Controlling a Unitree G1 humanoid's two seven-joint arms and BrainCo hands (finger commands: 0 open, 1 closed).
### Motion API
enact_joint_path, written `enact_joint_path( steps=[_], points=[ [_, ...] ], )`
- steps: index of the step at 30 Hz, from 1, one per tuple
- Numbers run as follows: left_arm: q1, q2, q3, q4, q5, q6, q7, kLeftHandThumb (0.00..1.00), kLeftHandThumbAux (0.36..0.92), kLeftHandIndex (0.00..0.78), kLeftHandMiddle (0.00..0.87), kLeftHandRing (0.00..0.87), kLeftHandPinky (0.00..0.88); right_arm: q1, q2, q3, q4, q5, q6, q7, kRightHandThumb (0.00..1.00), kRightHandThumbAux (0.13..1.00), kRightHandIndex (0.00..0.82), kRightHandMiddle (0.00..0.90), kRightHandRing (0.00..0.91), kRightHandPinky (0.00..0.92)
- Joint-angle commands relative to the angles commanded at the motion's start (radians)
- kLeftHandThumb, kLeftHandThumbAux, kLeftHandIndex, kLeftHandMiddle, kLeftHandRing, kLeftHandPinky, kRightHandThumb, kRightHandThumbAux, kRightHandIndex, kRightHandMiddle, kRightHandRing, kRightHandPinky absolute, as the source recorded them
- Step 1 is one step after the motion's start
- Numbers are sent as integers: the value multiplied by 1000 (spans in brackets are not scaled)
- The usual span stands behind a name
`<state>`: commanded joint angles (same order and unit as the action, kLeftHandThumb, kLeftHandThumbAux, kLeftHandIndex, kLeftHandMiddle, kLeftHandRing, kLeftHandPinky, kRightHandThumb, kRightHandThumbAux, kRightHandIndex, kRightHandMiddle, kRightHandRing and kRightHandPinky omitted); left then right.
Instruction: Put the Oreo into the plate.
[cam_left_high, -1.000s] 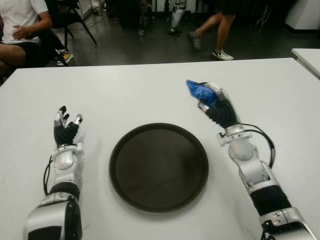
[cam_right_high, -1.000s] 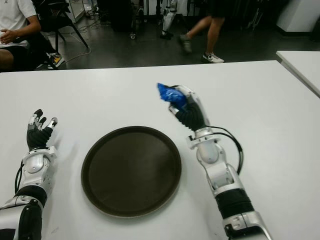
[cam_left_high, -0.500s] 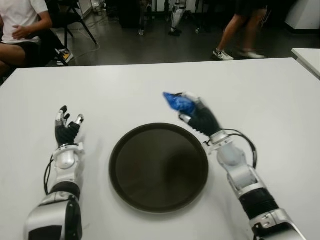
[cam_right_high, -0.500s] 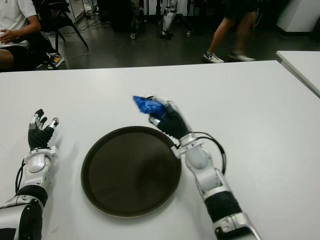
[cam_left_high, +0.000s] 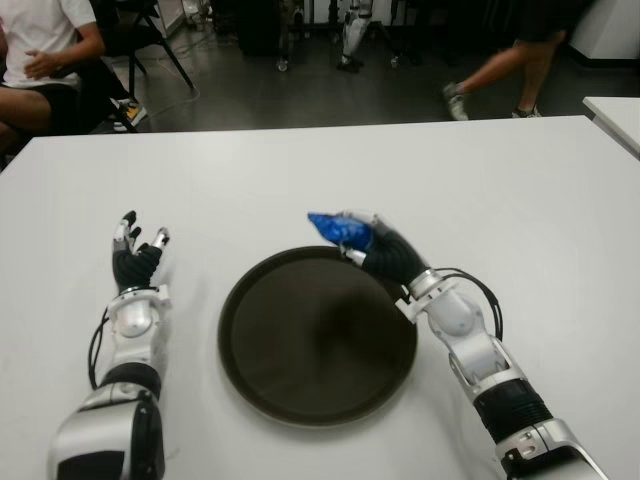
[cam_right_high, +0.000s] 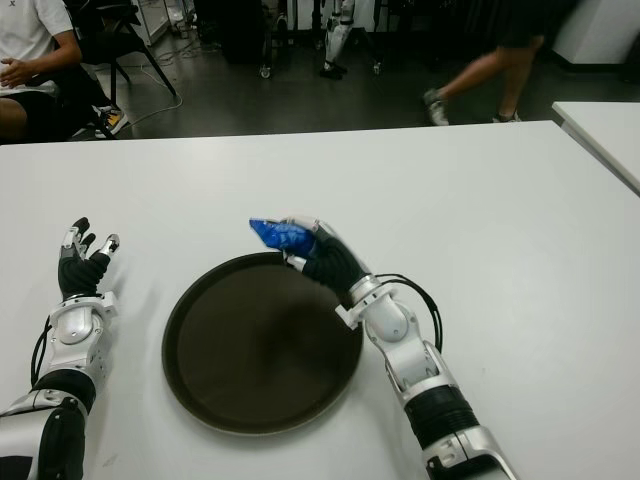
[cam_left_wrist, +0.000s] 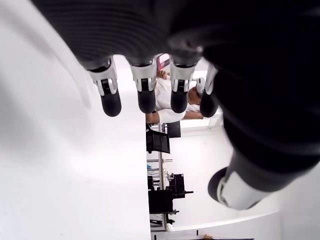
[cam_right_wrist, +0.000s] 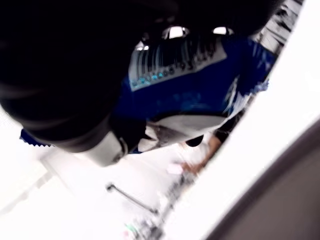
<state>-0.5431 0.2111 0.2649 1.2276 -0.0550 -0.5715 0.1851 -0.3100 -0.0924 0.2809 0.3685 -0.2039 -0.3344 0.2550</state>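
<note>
A blue Oreo packet is clasped in the right hand above the far rim of the dark round plate on a white table. The left hand, fingers spread and empty, is seen left of the plate. Beyond the table, a dark floor, a seated person and a walker's legs are visible.

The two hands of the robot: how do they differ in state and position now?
The right hand is closed on the blue Oreo pack, at the plate's far rim. The left hand holds nothing, fingers spread, left of the plate. Both are black with silver wrists.
</note>
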Motion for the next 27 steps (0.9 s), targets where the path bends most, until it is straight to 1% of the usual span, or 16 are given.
enact_joint_path(
  steps=[4, 9, 12, 17, 27],
  points=[
    [1, -1, 0, -1, -1, -3, -2, 0, 726, 0, 13, 10, 35, 1, -9, 10, -22, 0, 32, 37, 708, 715, 441, 853, 856, 852],
    [3, -4, 4, -2, -8, -6, -8, 0, 762, 0, 6, 8, 32, -1, -12, 20, -40, -9, 78, 64, 709, 715, 441, 850, 853, 848],
    [2, -4, 7, -1, -11, -5, -8, 0, 771, 0, 7, 8, 34, -1, -18, 25, -54, -17, 115, 78, 709, 715, 441, 848, 850, 840],
    [3, -4, 6, -2, -9, -13, -11, 0, 746, 2, 15, 9, 34, -1, -24, 28, -70, -28, 158, 85, 709, 715, 441, 841, 841, 825],
    [0, 4, 6, 11, -6, -8, -14, 0, 732, 2, 13, 11, 36, -9, -24, 30, -63, -42, 166, 67, 709, 715, 441, 845, 844, 828]
  ],
)
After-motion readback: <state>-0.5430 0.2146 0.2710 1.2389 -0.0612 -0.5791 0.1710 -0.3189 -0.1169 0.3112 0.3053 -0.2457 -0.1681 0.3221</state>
